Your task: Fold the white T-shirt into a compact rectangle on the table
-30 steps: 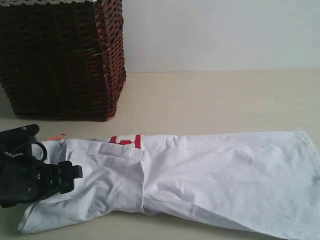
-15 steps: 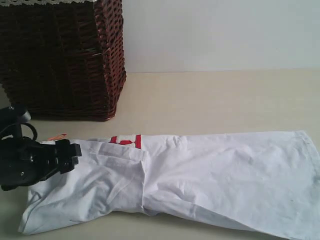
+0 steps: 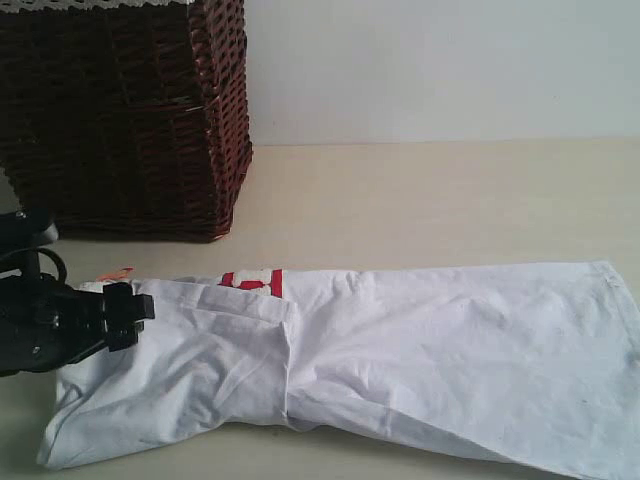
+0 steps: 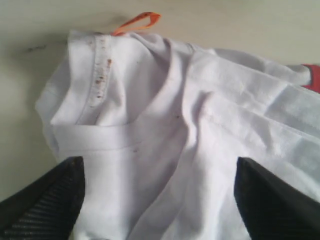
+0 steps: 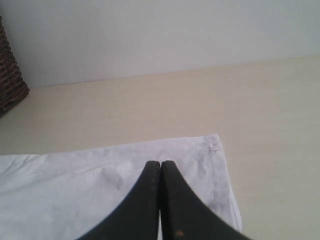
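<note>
Partway done. The white cotton T-shirt (image 3: 400, 350) lies flat on the pale beige matte worktop (image 3: 450, 200), already folded lengthwise into one long narrow strip, with a bit of red-outlined letter (image 3: 252, 281) showing at the fold edge. The crosswise folds are not done, so there is no compact rectangle yet.

The left pincer (image 4: 160, 200) has its jaws wide apart with nothing held. The collar end sits directly below and ahead of it, and the orange neck tag (image 4: 137, 22) is just beyond the collar. Can't tell if it touches the cloth.

The right pincer (image 5: 161, 170) is closed tight and looks empty. The hem corner lies beyond and to the right of its tips.

The dark brown wicker basket (image 3: 120, 120) stands beyond the left pincer, apart from the shirt. Likely next: grab one end and fold it over towards the other.
</note>
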Available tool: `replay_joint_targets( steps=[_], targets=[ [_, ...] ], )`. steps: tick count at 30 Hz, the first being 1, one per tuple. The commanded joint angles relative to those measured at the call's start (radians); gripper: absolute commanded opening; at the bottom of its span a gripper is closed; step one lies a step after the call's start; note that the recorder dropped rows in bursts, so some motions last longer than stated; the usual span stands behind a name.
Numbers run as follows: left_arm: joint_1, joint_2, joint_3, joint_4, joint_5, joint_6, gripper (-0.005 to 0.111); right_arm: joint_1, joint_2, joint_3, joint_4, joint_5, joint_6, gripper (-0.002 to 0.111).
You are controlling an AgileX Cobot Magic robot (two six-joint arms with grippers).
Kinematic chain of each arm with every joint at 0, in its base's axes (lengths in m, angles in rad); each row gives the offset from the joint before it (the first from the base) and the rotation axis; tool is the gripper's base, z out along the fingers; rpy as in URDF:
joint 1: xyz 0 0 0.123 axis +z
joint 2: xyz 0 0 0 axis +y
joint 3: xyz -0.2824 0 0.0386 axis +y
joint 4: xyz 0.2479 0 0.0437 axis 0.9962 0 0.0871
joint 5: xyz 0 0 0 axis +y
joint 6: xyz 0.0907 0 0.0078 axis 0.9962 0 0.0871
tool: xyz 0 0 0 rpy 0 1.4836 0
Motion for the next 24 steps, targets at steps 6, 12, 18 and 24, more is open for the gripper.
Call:
replay_joint_targets(
  steps=[6,12,18,24],
  targets=[
    [-0.001,-0.002,0.018,-0.009,-0.006,0.016,0.078,-0.004,0.003,0.005,-0.007,-0.005,-0.002,0.0],
    [-0.001,-0.002,0.034,-0.009,0.009,0.016,0.078,-0.004,0.003,0.005,-0.007,-0.005,-0.002,0.0],
    [-0.001,-0.002,0.034,-0.009,0.036,0.014,0.106,-0.004,0.003,0.005,-0.007,-0.005,-0.002,0.0],
    [-0.001,-0.002,0.037,-0.009,0.097,0.011,0.105,-0.004,0.003,0.005,-0.007,-0.005,-0.002,0.0]
  ],
)
